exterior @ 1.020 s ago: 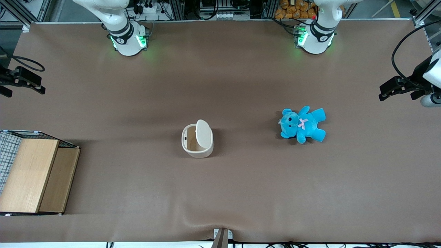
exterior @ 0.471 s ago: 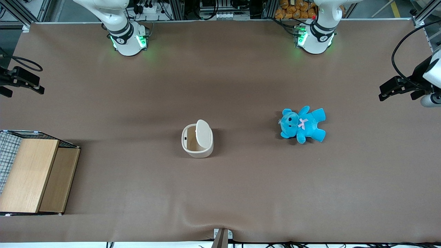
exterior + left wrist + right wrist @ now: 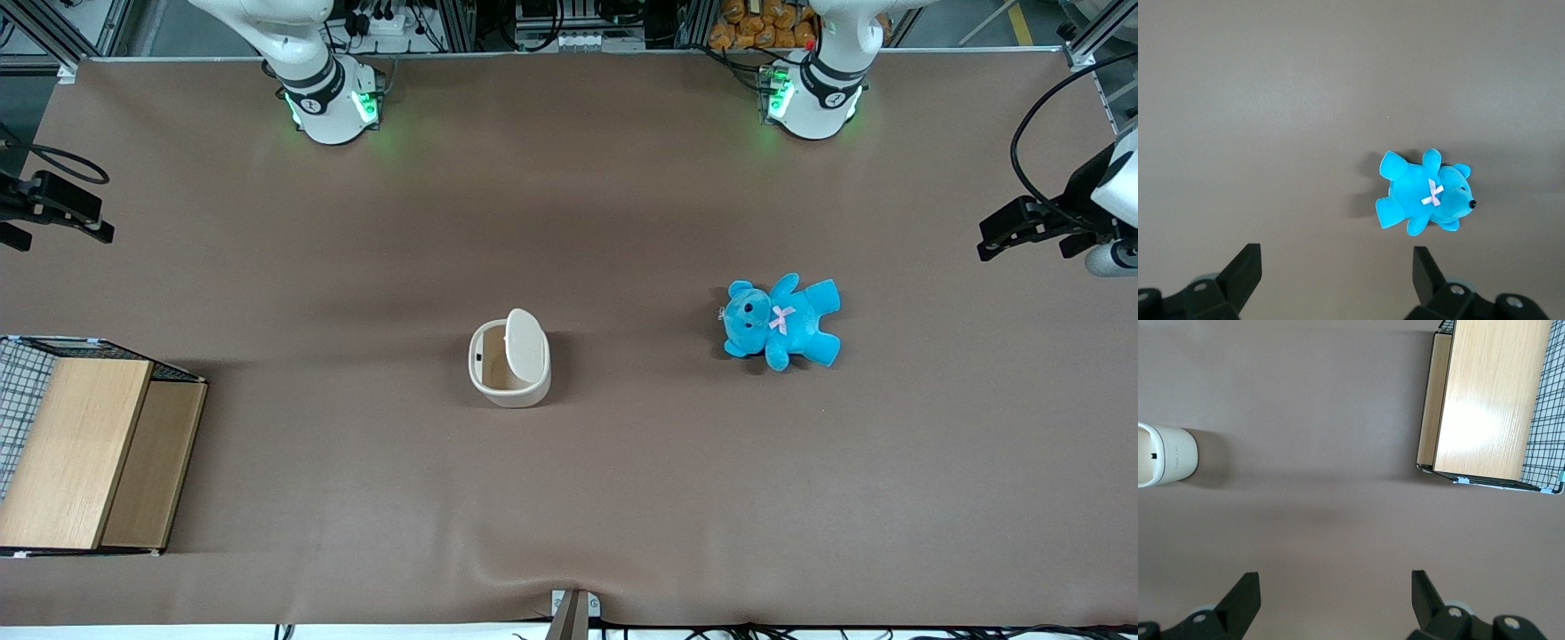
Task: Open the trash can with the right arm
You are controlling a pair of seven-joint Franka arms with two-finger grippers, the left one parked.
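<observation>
My black two-finger gripper hangs high above the brown worktop, its fingers spread wide with nothing between them, out at the working arm's end and well apart from everything on the cloth. In the front view it shows as a dark shape at the worktop's edge.

Taking the small cream-white plastic trash can as my landmark: it stands upright about mid-worktop, and its flat hinged lid is already tipped up on edge, so the tan inside shows. From my wrist I see its rounded wall, rim and part of the open inside. The light wooden box with wire mesh lies toward my end of the worktop from the can and nearer the front camera; the blue plush teddy with a pink bow lies toward the parked arm's end.

I judge the can light, thin-walled and smooth, so it would likely slide or tip under a sideways shove. The lid looks stiff but free on its hinge. If more opening were wanted, I would nudge the lid's free raised edge gently rather than pinch the body. To my eye the task looks essentially done.
</observation>
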